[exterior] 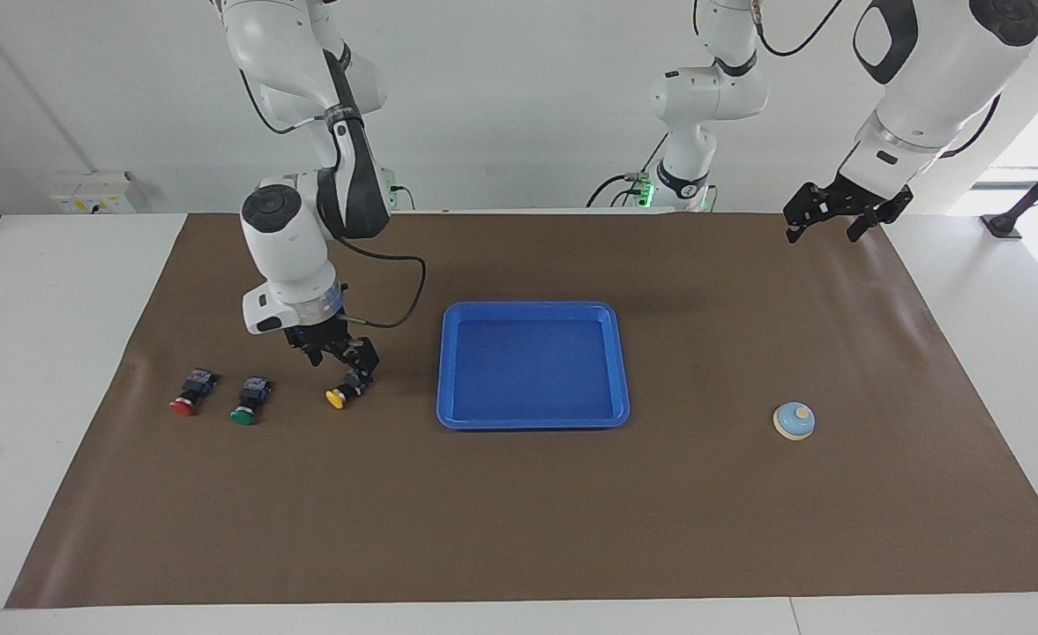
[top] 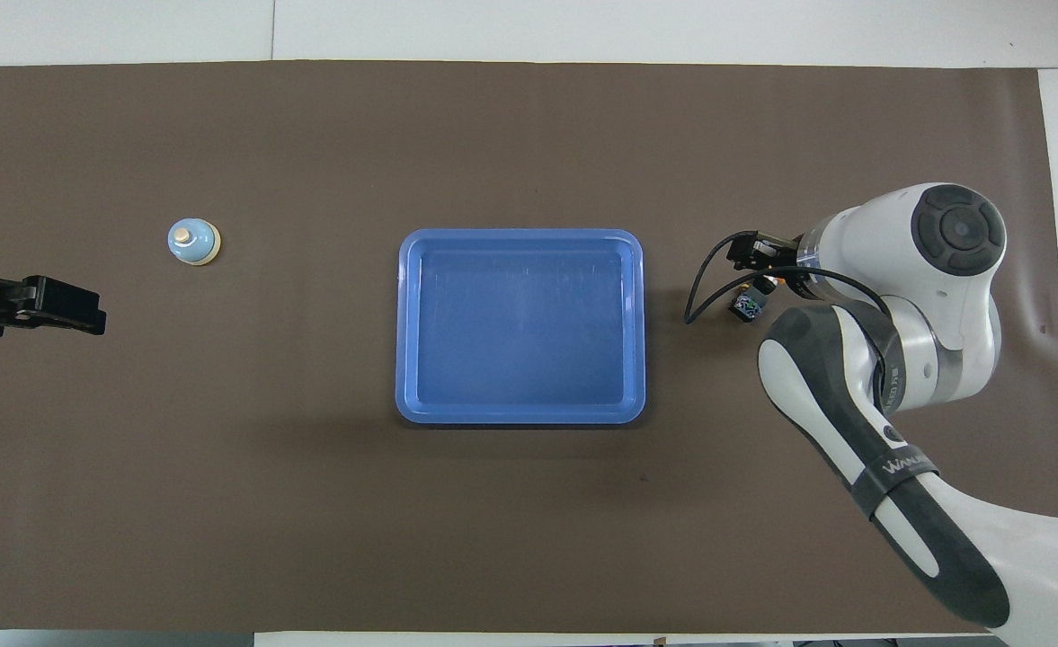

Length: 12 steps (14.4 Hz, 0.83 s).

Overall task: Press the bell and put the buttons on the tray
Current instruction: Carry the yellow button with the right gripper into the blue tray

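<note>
Yellow button (exterior: 337,398) lies on the brown mat (exterior: 519,529) with the right gripper (exterior: 348,364) low over its dark body, fingers spread apart on either side of it; whether they touch it cannot be told. In the overhead view that gripper (top: 756,266) and its white wrist cover the yellow cap, leaving only the button's body (top: 746,307) showing. The button sits just beside the tray (exterior: 533,422), toward the right arm's end of the desk (exterior: 42,353).

Farther toward that end lie the green button (exterior: 245,410) and then the red button (exterior: 187,399), close together in a row with the yellow one and well apart from the tray. Both lie on their sides with caps pointing away from the robots, and both are hidden under the arm in the overhead view.

The tray (top: 521,415) rests flat at the middle of the mat with nothing in it.

The bell (exterior: 794,421) stands upright on the mat toward the left arm's end, well apart from the tray (top: 193,243).

The left gripper (exterior: 837,218) waits in the air, fingers apart, over the mat at the left arm's end (top: 61,305), holding nothing.
</note>
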Motion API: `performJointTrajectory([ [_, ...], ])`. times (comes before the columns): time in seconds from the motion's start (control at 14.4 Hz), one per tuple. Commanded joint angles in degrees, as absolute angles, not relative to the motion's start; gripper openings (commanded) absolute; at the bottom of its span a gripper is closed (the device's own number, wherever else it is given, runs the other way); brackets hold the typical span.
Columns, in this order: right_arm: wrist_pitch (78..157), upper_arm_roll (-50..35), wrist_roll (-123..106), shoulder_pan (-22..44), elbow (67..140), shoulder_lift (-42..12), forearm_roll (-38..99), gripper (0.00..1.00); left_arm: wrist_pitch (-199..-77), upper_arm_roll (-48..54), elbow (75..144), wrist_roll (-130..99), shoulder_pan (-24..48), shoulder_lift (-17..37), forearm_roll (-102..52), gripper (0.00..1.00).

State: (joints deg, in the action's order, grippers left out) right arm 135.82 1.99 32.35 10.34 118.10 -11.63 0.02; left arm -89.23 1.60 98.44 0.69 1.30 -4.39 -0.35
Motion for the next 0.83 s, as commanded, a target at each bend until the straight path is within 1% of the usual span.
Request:
performJointTrajectory([
  [0.0, 138.3, 1.8, 33.1, 10.2, 118.5, -13.4, 1.2, 1.0, -88.2, 1.1, 98.0, 0.4, 1.8, -4.7, -0.9, 1.0],
  [0.28, 140.1, 1.8, 32.4, 10.4, 118.6, -16.7, 1.1, 1.0, -87.9, 1.1, 97.9, 0.3, 1.8, -4.9, -0.9, 1.0],
  [0.56, 140.0, 1.8, 32.3, 10.4, 118.6, -17.0, 1.1, 1.0, -88.4, 1.0, 97.9, 0.3, 1.2, -4.9, -0.8, 1.0],
  [0.63, 140.0, 1.8, 32.0, 10.4, 118.7, -17.0, 1.1, 0.94, -88.4, 0.8, 97.9, 0.3, 1.1, -4.9, -0.8, 1.0],
  [0.69, 140.0, 1.8, 31.6, 10.6, 118.8, -17.0, 1.1, 0.78, -88.4, 0.8, 97.9, 0.3, 1.0, -4.9, -0.8, 1.0],
  [0.76, 140.0, 1.8, 31.4, 10.9, 119.0, -17.0, 1.1, 0.49, -88.4, 0.8, 97.9, 0.3, 1.0, -4.9, -0.8, 1.0],
])
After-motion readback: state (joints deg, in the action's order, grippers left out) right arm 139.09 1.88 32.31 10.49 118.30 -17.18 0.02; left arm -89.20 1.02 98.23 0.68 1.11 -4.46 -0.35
